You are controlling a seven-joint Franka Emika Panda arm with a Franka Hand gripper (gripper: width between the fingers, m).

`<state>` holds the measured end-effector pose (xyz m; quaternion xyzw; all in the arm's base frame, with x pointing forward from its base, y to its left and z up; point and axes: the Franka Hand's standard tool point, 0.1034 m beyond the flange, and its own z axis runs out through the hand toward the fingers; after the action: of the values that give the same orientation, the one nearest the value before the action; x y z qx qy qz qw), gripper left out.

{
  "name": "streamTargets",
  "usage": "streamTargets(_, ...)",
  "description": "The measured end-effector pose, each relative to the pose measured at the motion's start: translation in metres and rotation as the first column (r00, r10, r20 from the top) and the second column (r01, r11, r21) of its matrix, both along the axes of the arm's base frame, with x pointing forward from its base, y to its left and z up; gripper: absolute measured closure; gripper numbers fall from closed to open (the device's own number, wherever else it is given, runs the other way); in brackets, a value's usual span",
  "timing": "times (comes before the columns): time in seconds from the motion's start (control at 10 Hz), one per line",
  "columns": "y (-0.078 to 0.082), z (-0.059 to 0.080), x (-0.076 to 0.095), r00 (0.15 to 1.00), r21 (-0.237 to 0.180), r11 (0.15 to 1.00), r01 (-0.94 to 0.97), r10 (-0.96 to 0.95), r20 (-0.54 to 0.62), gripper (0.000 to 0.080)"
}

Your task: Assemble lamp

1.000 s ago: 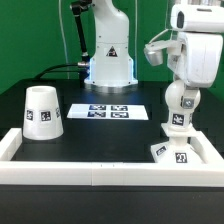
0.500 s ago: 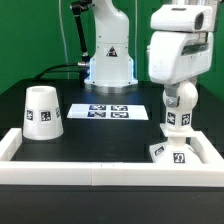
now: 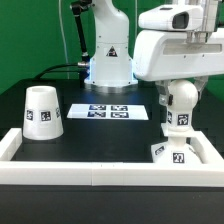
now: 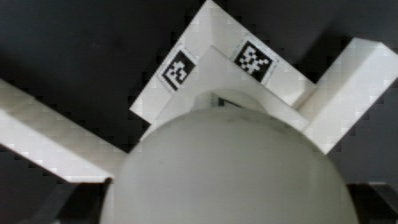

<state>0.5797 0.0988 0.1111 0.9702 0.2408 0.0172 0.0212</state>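
The white ball-shaped bulb (image 3: pixel 180 102) stands upright with its tagged stem on the small square tagged base (image 3: pixel 172 153), near the exterior view's right by the rail corner. My gripper (image 3: pixel 181 88) comes down from above and is shut on the bulb. In the wrist view the bulb (image 4: pixel 222 160) fills the space between my jaws, with the base (image 4: pixel 217 65) and its tags beyond it. My fingertips show on either side of the bulb. The cup-like shade (image 3: pixel 42 112) stands apart at the exterior view's left.
The marker board (image 3: pixel 108 111) lies flat in the middle of the black table. A white rail frame (image 3: pixel 95 176) runs along the front and both sides. The robot's base (image 3: pixel 108 60) stands at the back.
My wrist and hand have turned. The bulb and the base have stayed in the same place.
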Motion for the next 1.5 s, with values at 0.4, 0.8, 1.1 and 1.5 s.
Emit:
streamTargets(0.4,0.0010,0.0001,-0.0001,0.943,0.031,0.942,0.334,-0.334,0.001,0.0220)
streamTargets(0.8,-0.0003,0.0003,0.0005,0.726,0.070,0.724,0.687,-0.687,-0.029,0.0220)
streamTargets(1.1,-0.0004,0.0003,0.0005,0.589,0.074,0.586,0.807,-0.807,-0.040,0.0220)
streamTargets(1.5,0.0017,0.0002,-0.0020,0.274,0.065,0.269,0.961,-0.958,-0.088,0.0220)
